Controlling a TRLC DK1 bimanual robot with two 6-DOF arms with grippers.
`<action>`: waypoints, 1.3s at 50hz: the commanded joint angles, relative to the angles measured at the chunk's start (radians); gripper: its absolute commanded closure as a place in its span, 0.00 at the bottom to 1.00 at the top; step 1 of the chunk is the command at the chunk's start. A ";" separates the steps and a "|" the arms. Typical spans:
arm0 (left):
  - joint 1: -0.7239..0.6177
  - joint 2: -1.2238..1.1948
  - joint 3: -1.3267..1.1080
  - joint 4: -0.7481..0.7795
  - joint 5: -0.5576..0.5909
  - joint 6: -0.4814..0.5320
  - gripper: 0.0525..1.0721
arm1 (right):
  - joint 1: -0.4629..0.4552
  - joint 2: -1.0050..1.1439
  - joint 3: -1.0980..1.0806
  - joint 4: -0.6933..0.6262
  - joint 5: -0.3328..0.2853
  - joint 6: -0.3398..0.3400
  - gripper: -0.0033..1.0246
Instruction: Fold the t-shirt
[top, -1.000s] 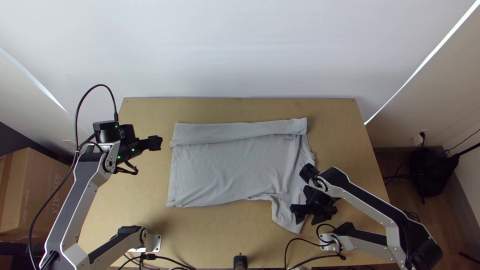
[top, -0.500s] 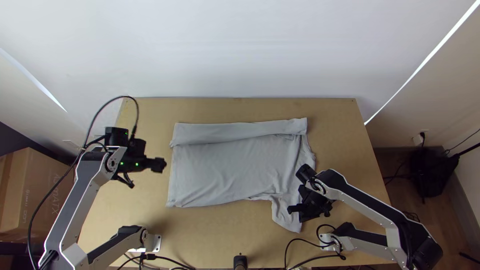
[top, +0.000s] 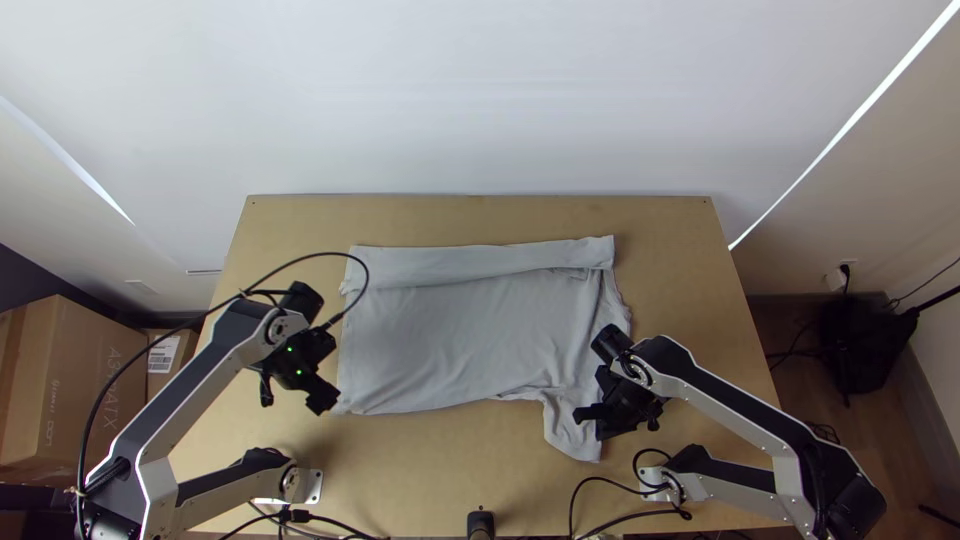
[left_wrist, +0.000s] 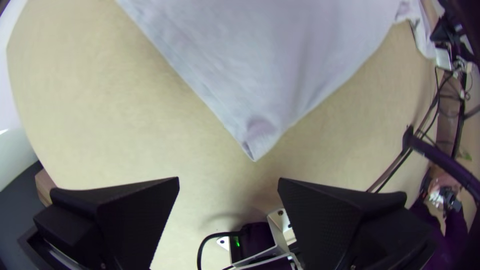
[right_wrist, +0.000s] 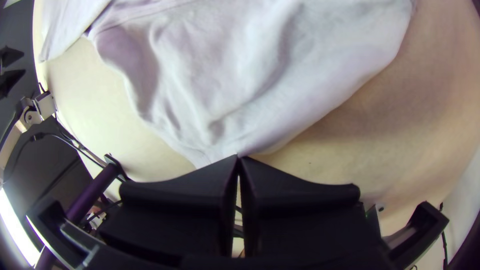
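The light grey t-shirt (top: 460, 330) lies spread on the table, its far edge folded over in a long strip and one sleeve hanging toward the near right. In the top view my left gripper (top: 324, 400) is beside the shirt's near left corner. The left wrist view shows that corner (left_wrist: 257, 135) in front of my left gripper (left_wrist: 228, 182), its fingers wide apart and empty. Over the near right sleeve is my right gripper (top: 588, 413). In the right wrist view, my right gripper (right_wrist: 238, 157) is shut on the sleeve's edge, with creases (right_wrist: 215, 125) running from its tips.
Bare wood of the table (top: 450, 470) surrounds the shirt. Black cables (top: 600, 482) lie by the right arm's base. A small black device (top: 481, 524) stands at the near edge. Cardboard boxes (top: 70, 390) are on the floor at the left.
My left gripper has swung toward the near edge, down to the shirt's near left corner. My right gripper has moved slightly left and closed on the sleeve, whose tip has shifted a little.
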 joint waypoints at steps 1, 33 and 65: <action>-0.058 0.049 -0.049 -0.006 -0.011 -0.013 0.07 | 0.011 0.002 0.023 -0.001 0.003 -0.008 0.97; -0.158 0.232 -0.080 0.166 0.132 -0.044 0.79 | -0.001 0.014 0.038 0.017 0.003 -0.014 0.97; 0.118 0.129 -0.011 0.198 0.209 0.197 0.97 | -0.213 -0.016 0.103 -0.064 0.039 -0.168 0.97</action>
